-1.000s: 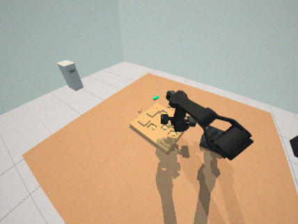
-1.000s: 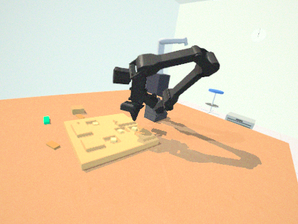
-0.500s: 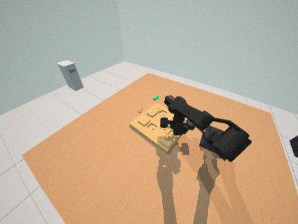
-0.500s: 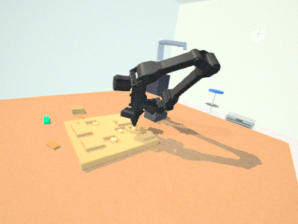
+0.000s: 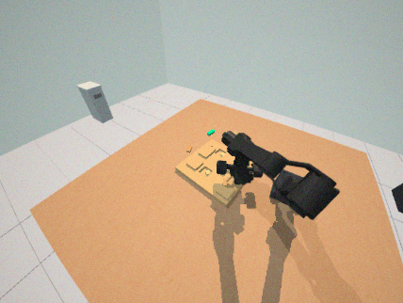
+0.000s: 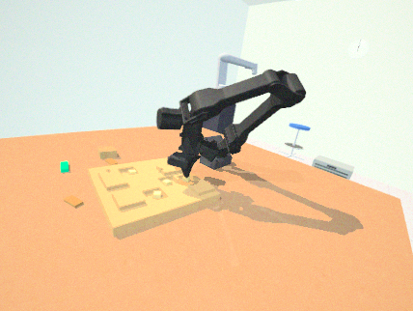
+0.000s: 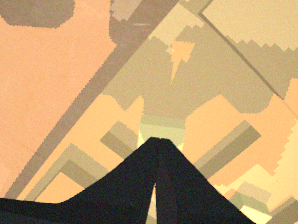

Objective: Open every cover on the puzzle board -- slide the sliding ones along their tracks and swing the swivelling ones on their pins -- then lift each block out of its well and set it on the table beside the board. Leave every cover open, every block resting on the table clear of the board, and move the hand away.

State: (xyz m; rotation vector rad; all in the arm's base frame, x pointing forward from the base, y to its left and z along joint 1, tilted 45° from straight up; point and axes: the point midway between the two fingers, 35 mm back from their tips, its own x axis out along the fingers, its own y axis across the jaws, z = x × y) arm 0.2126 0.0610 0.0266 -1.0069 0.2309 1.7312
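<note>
The tan puzzle board lies on the table. Raised tan cover plates show on it, two of them at the left, one behind the other. A pale block sits in a well near the front, and another sits in a well at the back. My gripper is shut with nothing seen between its fingertips. It points down at the board's right part, its tips in front of a pale greenish block in the wrist view. Whether they touch it I cannot tell.
A green block lies on the table beyond the board. A thin orange piece lies left of the board, another behind it near a tan block. The arm's shadow falls over the board's right corner.
</note>
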